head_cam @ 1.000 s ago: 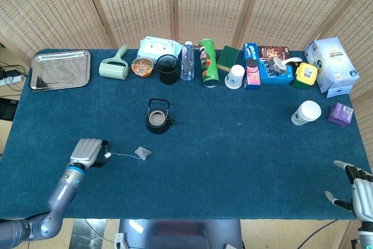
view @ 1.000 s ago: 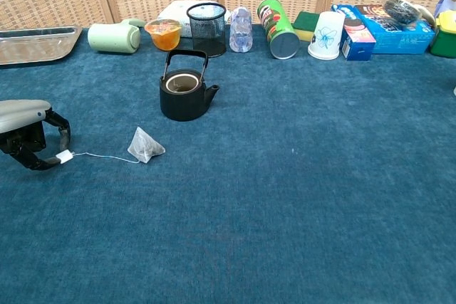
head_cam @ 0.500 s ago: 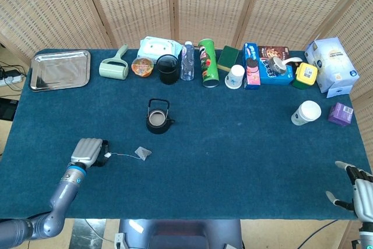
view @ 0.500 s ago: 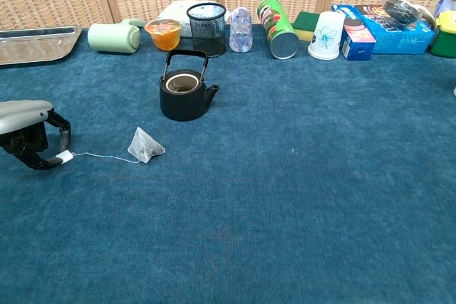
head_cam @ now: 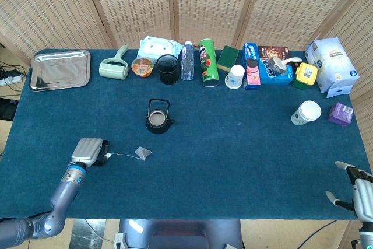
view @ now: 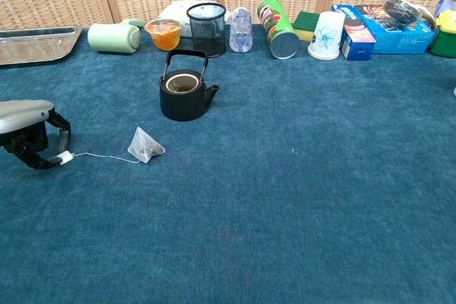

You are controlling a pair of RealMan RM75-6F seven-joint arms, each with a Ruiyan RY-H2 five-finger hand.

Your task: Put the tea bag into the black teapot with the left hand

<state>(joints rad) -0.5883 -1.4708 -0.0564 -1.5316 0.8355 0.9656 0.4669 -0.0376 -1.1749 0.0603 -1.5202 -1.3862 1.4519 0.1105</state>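
Pyramid-shaped mesh tea bag (view: 145,145) is lying on the blue felt table cover (view: 299,197), in front of and slightly left of the black cast-iron teapot (view: 185,93), apart from it. Its white string is running leftward to a small white tag (view: 65,156), which the left hand (view: 28,133) is pinching between dark curled fingertips near the table's left front area. One teapot is standing upright, lid off, handle raised, spout pointing right.

Open felt is surrounding the tea bag and teapot on every side; the nearest items are sitting well behind, in a row along the far edge. That row is including one steel tray (head_cam: 60,69), one green lint roller (head_cam: 114,67), one black mesh cup (view: 206,28), one clear bottle (view: 241,30) and one green crisp tube (view: 277,28).

Right hand (head_cam: 356,190) is hovering at the front right corner of the table in the head view, fingers spread and holding nothing. One white paper cup (head_cam: 305,112) is standing well ahead of it, near the right edge.
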